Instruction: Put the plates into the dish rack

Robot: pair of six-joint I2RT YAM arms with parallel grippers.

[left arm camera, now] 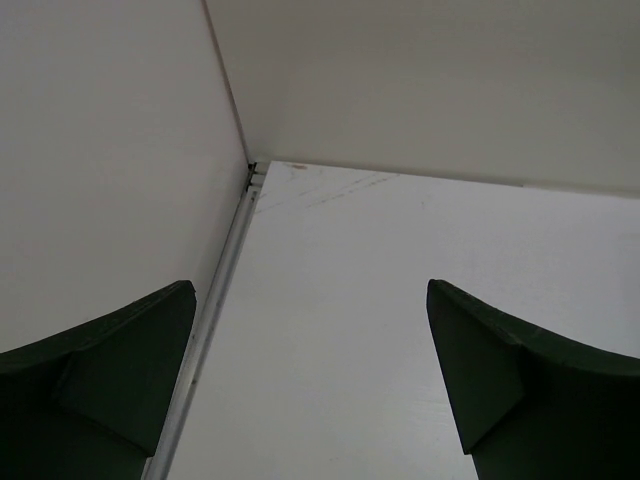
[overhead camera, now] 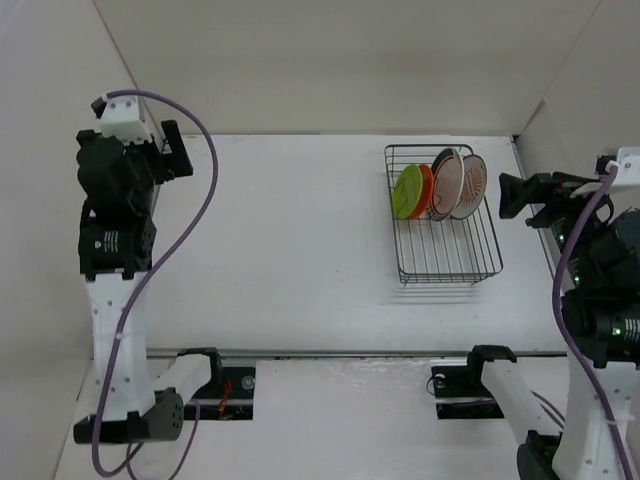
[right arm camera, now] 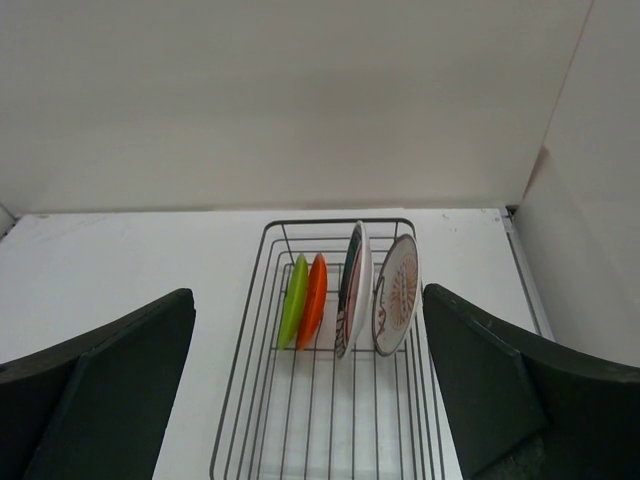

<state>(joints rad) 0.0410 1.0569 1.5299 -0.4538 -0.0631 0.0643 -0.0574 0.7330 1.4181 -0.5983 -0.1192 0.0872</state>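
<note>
The black wire dish rack [overhead camera: 450,262] stands at the right of the table and also shows in the right wrist view [right arm camera: 240,400]. All four plates stand upright in its far end: lime green [overhead camera: 406,192] [right arm camera: 293,300], orange [overhead camera: 424,190] [right arm camera: 314,298], white with green and red rim rings [overhead camera: 446,182] [right arm camera: 351,288], and white with an orange sunburst [overhead camera: 470,185] [right arm camera: 397,294]. My right gripper [overhead camera: 522,195] [right arm camera: 310,390] is open and empty, raised just right of the rack. My left gripper [overhead camera: 178,152] [left arm camera: 310,380] is open and empty at the far left.
White walls close in the table at the back and both sides. A metal rail [left arm camera: 205,330] runs along the left wall. The table's near edge has a seam [overhead camera: 340,353] and the arm bases [overhead camera: 200,385] behind it.
</note>
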